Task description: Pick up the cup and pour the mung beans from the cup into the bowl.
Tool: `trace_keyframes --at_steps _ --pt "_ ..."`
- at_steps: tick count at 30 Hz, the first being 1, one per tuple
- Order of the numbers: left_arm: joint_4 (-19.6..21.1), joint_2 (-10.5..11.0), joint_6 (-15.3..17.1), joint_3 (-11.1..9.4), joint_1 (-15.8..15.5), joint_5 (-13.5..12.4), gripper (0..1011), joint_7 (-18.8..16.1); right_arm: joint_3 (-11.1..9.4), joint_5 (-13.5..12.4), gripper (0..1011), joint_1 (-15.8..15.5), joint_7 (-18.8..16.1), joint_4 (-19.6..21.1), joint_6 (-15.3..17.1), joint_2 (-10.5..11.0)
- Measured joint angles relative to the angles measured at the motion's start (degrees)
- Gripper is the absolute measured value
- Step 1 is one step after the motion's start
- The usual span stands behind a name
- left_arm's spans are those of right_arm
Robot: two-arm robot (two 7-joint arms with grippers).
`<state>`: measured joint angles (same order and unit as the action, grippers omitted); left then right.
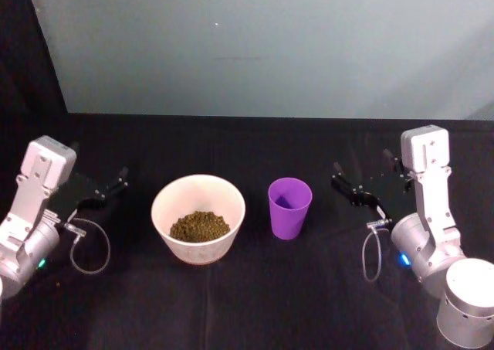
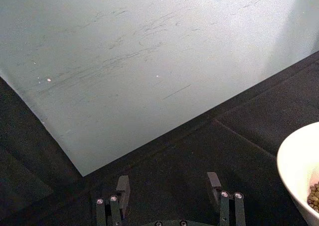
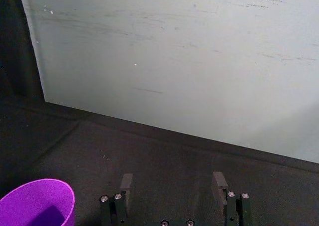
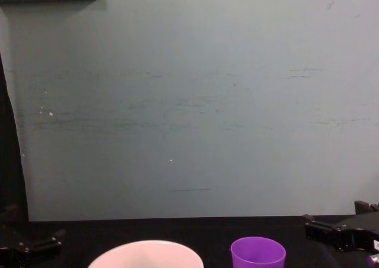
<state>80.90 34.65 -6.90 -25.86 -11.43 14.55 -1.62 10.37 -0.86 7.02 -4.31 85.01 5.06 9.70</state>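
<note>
Bench (image 1: 255,304) covered in black cloth. Nearest the robot, bowl (image 1: 198,217) stands upright left of centre, mung beans (image 1: 200,226) heaped in its bottom. Cup (image 1: 290,208) stands upright just beside it on the right, apart from it, and looks empty inside.

Left hand (image 1: 116,181) hovers left of the bowl, fingers spread, holding nothing. Right hand (image 1: 363,181) hovers right of the cup, near but not touching, fingers (image 3: 219,188) likewise spread and empty.

Judgement: pour appears done; beans already sit in the bowl. Cup should be light, stiff, smooth and slippery, with tapered walls. Best taken side-on at mid-height or above, with moderate squeeze so it does not slip downward.

Behind: pale wall (image 4: 189,102).
</note>
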Motion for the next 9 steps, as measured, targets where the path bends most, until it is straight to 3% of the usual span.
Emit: trace_keyframes --at_steps 9 --pt "0.0 0.0 0.0 0.0 0.0 0.0 1011 0.0 0.0 0.0 1003 0.0 0.0 0.0 0.0 0.0"
